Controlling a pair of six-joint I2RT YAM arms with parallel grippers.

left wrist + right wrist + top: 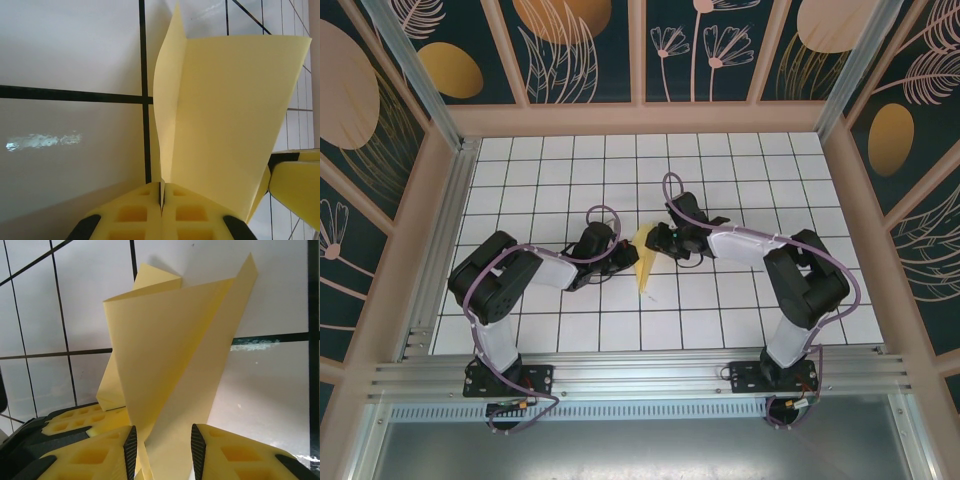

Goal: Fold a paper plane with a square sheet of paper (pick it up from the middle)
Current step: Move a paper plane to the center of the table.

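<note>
Gridded counter (720,170) below, my left fingers (161,197) clamped on the square sheet of paper (225,110), my right fingers (162,445) half-open astride it: squeeze off-line and I could skew the crease.

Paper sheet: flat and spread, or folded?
Folded: the paper shows overlapping creased layers tapering toward the shut left gripper, which pinches it.

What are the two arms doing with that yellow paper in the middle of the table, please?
Both arms are working on a pale yellow sheet of paper above the white grid table. The left gripper is shut on one end of the sheet, which is partly folded with its flaps spread. The right gripper has its jaws apart on either side of the paper. It is not yet a plane.
</note>
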